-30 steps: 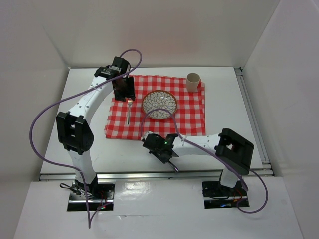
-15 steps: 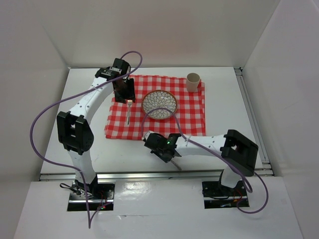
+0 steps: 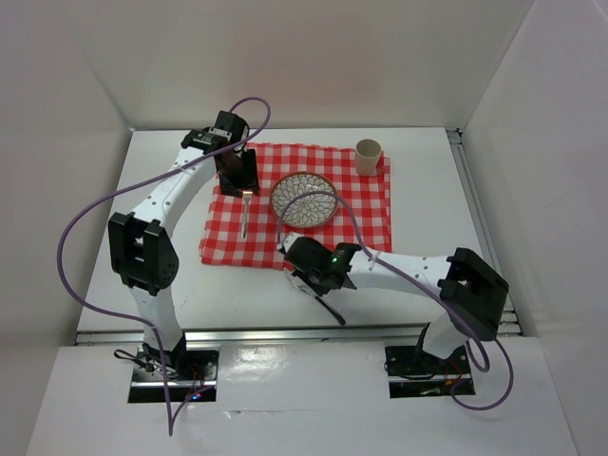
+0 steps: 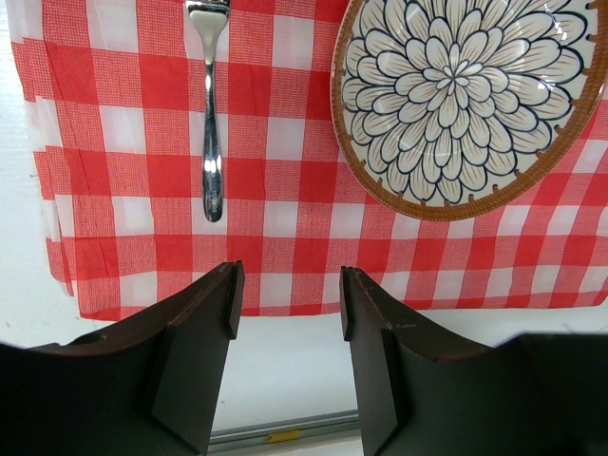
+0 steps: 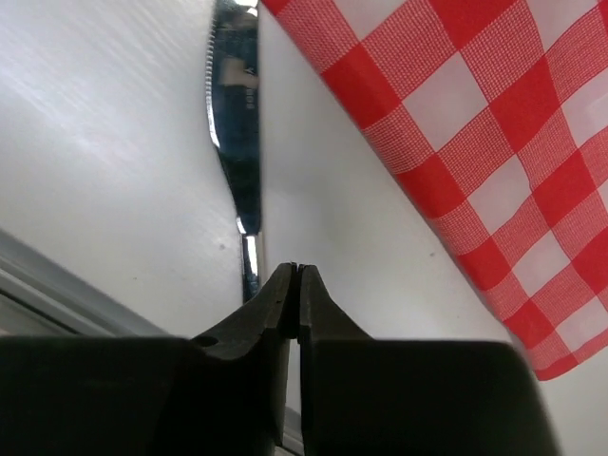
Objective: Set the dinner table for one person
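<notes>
On the white dinner table lies a red-and-white checked cloth. A flower-patterned plate sits on it, with a fork to the plate's left and a beige cup at the back right corner. My left gripper hovers open and empty over the fork's head; in its wrist view the fork and plate lie ahead. My right gripper is low at the cloth's front edge, shut. A knife lies on the bare table just left of its fingertips, its handle trailing behind.
A metal rail runs along the table's near edge, close behind the right gripper. White walls enclose the table at the back and both sides. Purple cables loop off both arms.
My right arm has shifted back toward the cloth's front edge and its jaws have closed fully. The left arm, fork, plate and cup have not moved.
</notes>
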Tool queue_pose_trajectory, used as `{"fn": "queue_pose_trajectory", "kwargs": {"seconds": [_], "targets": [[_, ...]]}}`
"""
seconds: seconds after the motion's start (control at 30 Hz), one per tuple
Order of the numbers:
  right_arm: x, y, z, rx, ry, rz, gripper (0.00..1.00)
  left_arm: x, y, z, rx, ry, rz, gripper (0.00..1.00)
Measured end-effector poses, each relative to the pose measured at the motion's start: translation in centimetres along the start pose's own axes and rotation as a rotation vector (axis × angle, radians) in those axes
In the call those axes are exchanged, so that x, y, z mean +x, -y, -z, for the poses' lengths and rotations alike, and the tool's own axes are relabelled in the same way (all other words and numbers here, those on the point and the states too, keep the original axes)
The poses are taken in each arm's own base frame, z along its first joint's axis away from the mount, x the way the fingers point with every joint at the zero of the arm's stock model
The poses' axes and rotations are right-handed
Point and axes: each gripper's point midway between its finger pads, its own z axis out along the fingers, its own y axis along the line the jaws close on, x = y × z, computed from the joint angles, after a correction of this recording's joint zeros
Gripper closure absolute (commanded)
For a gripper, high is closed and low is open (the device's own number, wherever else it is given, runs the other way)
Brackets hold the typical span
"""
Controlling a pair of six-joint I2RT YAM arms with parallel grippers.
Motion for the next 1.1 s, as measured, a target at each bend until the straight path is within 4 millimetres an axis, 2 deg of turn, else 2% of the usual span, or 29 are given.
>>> {"fn": "queue_pose_trajectory", "kwargs": {"seconds": [0.1, 0.2, 0.33, 0.53, 0.73, 1.1], "targets": [[0.6, 0.4, -0.9, -0.02, -0.04, -0.042, 0.64, 0.0, 0.0, 0.0, 0.0, 0.0, 0.0, 0.39], [0.9, -0.2, -1.1, -0.058, -0.054, -0.057, 0.53, 0.0, 0.0, 0.0, 0.0, 0.0, 0.0, 0.39], [1.5, -1.6, -1.3, -0.132, -0.066, -0.081, 0.43, 0.1, 0.0, -0.1, 0.0, -0.001, 0.0, 0.39], [2.2, -2.6, -1.7, -0.179, -0.092, -0.105, 0.42, 0.3, -0.1, -0.4, -0.001, -0.008, 0.001, 0.39], [3.6, -3.4, -3.2, -0.186, -0.166, -0.124, 0.45, 0.2, -0.1, -0.5, 0.001, -0.005, 0.0, 0.39], [3.3, -2.9, -3.5, -0.165, -0.174, -0.16, 0.53, 0.3, -0.1, -0.5, 0.001, -0.006, 0.001, 0.39]]}}
